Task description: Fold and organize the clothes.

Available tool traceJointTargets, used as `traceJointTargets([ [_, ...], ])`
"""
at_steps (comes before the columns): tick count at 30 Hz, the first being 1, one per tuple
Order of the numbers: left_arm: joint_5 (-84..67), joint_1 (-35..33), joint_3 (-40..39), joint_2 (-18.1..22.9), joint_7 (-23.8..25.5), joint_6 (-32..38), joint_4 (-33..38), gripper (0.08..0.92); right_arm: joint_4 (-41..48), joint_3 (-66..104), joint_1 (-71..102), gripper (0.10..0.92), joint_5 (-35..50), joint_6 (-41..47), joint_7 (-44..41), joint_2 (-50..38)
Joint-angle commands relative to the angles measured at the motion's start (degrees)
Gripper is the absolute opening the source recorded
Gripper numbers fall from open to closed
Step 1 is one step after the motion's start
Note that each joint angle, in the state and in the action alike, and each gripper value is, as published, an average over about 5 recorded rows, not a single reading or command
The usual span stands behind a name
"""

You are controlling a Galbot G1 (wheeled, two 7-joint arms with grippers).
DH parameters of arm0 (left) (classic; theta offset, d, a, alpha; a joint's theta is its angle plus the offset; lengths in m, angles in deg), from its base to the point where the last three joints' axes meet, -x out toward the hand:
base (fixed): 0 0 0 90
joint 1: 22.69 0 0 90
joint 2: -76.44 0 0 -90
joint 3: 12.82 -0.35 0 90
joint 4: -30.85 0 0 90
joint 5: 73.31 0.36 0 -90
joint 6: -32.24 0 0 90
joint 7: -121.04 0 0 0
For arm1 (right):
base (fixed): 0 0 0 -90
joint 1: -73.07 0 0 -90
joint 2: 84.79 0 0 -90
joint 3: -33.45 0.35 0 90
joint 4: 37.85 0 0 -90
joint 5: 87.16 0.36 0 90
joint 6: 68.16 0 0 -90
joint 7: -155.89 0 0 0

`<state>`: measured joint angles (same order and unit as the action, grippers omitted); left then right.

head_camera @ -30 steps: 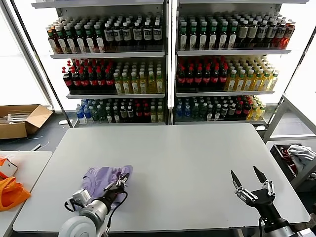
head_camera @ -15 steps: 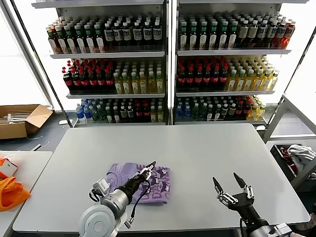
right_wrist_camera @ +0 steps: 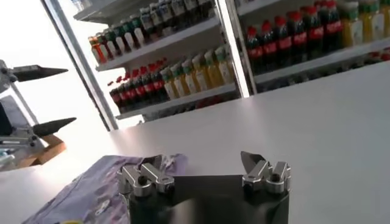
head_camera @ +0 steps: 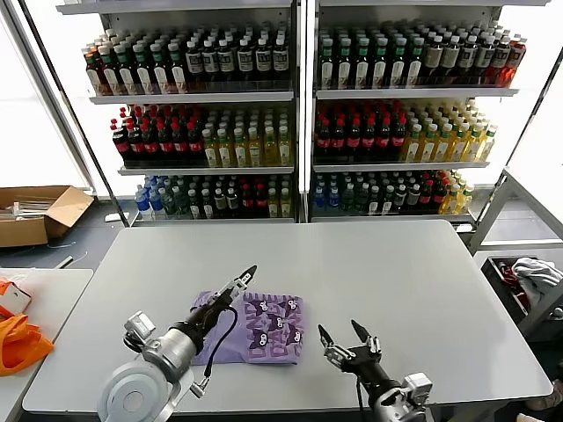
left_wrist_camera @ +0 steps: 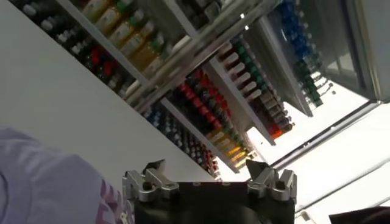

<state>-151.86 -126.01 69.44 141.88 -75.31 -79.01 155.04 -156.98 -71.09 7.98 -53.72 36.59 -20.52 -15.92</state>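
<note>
Left hand (head_camera: pixel 236 287) open above lavender T-shirt (head_camera: pixel 255 327), print lettering unreadable

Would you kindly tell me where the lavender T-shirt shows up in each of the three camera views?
Head view: the lavender T-shirt lies print-up on the table's near left part, beside the left hand.
Left wrist view: a lavender patch at the lower left corner.
Right wrist view: at the lower left, beyond the right hand.
Shared landmark: the drinks shelves.
</note>
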Motion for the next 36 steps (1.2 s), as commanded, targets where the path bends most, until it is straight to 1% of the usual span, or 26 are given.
traceJointTargets([
  [1,0.9,-4.0,10.5,-3.6,3.0,0.2,2.5,0.816,7.3,-17.6,-14.1,0.823,3.6,12.8,10.9,3.8],
  [3,1.0,-4.9,11.0,-3.5,2.9,0.3,2.8,0.821,8.4,-18.0,-14.6,0.822,5.1,13.6,12.0,4.1],
  [6,1.0,-5.4,11.1,-3.0,2.6,0.3,2.9,0.822,9.1,-17.5,-14.3,0.785,6.2,13.2,13.4,4.5],
  [13,-0.2,-4.3,10.4,-1.9,1.0,0.2,2.8,0.823,6.7,-14.7,-12.6,0.585,6.8,11.4,12.6,3.8],
  [23,0.3,-4.4,10.7,-2.1,0.3,0.2,2.5,0.823,4.4,-7.4,-9.0,0.299,6.7,11.1,7.8,0.7],
  [29,0.6,-4.5,11.4,-2.1,-0.1,0.2,2.4,0.823,3.2,-0.7,-6.1,0.137,10.3,11.5,3.8,-2.6],
  [31,0.9,-4.7,11.7,-2.1,-0.1,0.2,2.6,0.823,2.3,1.8,-4.7,0.113,11.3,11.7,3.0,-4.4],
  [36,1.2,-6.0,12.6,-1.6,0.4,0.2,3.0,0.823,0.7,8.6,-0.3,0.109,11.7,11.5,1.2,-10.5],
])
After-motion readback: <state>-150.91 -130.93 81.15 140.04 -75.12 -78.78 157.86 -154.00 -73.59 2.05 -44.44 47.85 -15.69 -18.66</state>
